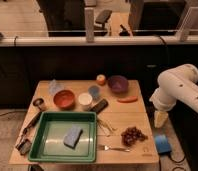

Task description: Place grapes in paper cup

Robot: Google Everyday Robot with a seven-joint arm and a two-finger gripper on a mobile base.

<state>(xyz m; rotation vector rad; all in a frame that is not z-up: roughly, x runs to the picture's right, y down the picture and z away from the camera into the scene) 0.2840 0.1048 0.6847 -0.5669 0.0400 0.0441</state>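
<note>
Grapes [133, 135] lie at the near right corner of the wooden table [134, 112], well apart from the white paper cup [85, 100] beyond the green tray [38, 137]. My gripper [161, 119] hangs just off the table's right edge; open or closed, I cannot tell.

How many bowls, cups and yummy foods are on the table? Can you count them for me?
Bowls: 2, the orange-red bowl and the purple bowl
Cups: 2, the white paper cup and the light-blue cup
Foods: 3, the grapes, the carrot and the orange-yellow fruit
Total: 7
The gripper hangs just past the right edge of the table, holding nothing.
</note>
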